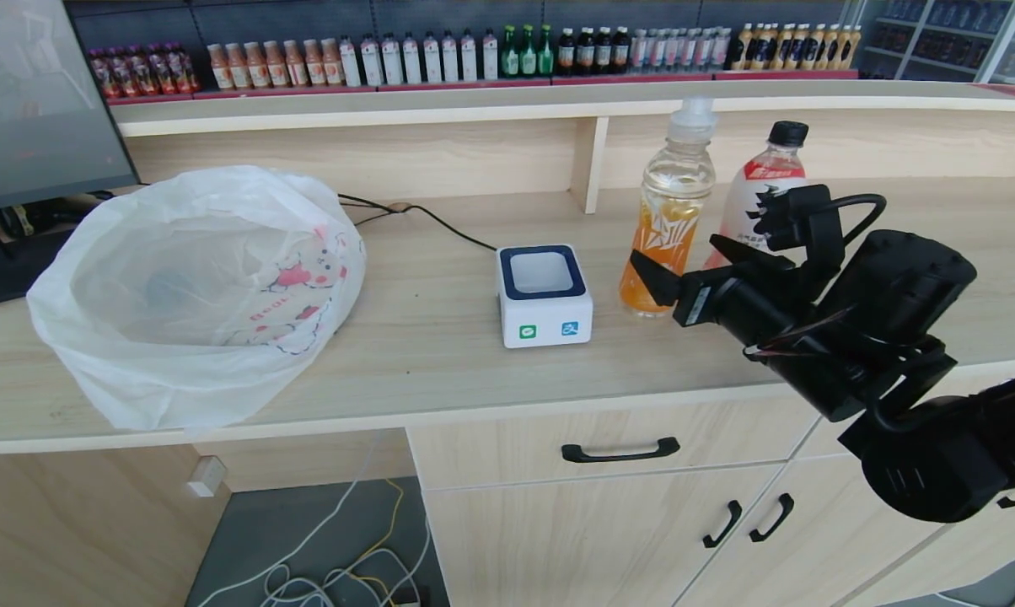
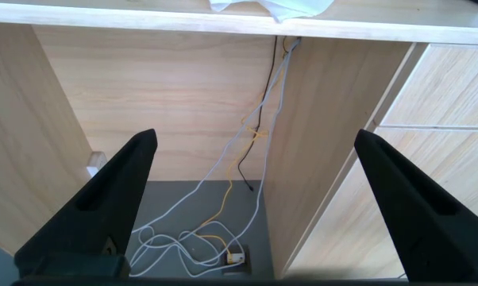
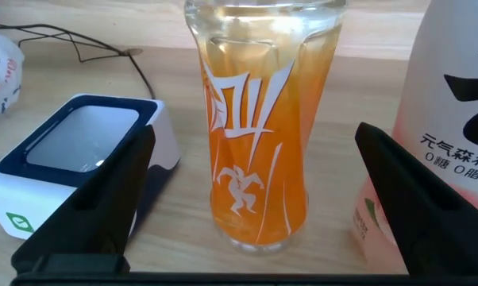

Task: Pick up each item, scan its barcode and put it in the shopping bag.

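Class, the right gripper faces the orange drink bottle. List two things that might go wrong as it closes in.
The pink bottle stands close beside the orange bottle, so one finger of the open right gripper may knock it. The tall orange bottle might tip toward the scanner if nudged.

Bright and even throughout. Only faint, soft shadows on the pale wooden table (image 1: 440, 362), darkest under the crumpled translucent white plastic bag (image 1: 196, 295). Small highlights on the clear plastic bottle of orange drink (image 1: 668, 228). Straight edges bowed toward the head view's borders. Dimmer beneath the table in the left wrist view.
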You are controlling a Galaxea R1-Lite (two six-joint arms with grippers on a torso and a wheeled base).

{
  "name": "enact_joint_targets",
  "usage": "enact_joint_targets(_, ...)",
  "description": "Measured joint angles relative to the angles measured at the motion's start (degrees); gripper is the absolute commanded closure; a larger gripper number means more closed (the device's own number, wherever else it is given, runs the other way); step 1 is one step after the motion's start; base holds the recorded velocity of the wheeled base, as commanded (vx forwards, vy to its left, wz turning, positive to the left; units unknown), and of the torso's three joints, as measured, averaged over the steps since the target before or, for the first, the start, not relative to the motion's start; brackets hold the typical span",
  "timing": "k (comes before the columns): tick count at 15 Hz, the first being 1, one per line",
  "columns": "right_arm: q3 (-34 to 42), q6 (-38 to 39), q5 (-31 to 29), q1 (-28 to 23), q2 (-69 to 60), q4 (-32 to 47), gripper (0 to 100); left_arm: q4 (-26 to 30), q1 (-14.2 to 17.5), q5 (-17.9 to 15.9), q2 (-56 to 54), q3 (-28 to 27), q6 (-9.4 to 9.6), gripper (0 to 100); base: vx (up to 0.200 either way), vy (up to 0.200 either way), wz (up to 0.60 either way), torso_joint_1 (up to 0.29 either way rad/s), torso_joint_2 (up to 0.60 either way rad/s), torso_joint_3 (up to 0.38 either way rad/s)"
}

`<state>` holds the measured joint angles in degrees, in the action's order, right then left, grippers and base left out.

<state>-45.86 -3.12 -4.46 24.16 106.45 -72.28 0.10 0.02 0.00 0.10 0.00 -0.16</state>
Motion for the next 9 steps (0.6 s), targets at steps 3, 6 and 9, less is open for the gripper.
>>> enact_joint_targets(3,-0.4,0.0,-0.2,0.4,0.6,0.0,0,0.0,0.0,0.0,0.0,0.0,0.00,0,0.000,0.000,0.00,0.000,0.00,0.000)
enact_joint_targets(6,-0.6,0.0,-0.3,0.6,1.4,0.0,0,0.0,0.0,0.0,0.0,0.0,0.00,0,0.000,0.000,0.00,0.000,0.00,0.000)
enact_joint_targets(9,-3.3,-0.1,-0.4,0.5,2.7,0.0,0,0.0,0.0,0.0,0.0,0.0,0.00,0,0.000,0.000,0.00,0.000,0.00,0.000)
